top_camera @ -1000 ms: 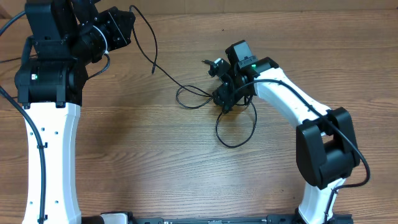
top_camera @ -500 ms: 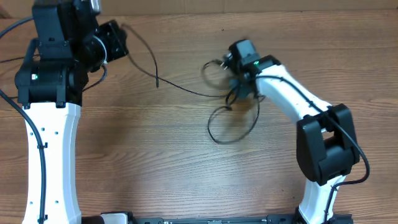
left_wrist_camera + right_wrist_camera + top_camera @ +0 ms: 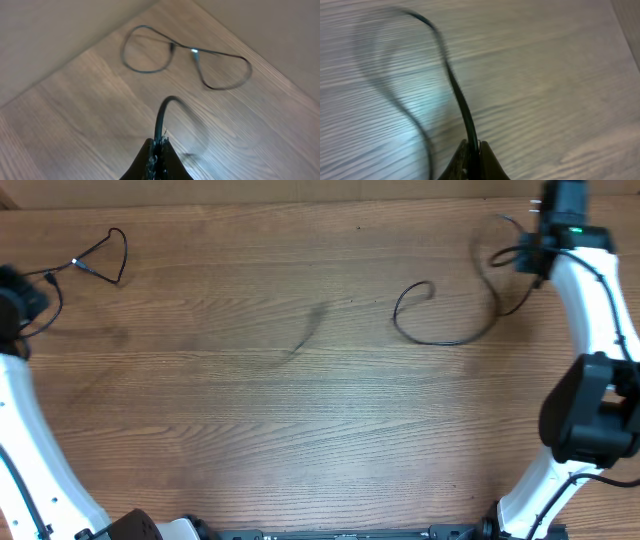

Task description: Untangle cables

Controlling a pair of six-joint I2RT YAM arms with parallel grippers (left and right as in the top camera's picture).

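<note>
On the table, the left arm and right arm are drawn out to nine and two o'clock, apparently so the cables are held well apart. The left cable lies at ten o'clock and the right cable at one. Only in the wrist views are the left gripper and right gripper each seen with jaws pinched tight on a strand.

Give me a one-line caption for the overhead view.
Left end effector holds the left cable, right end effector the right cable, loops well apart on the wooden table.
</note>
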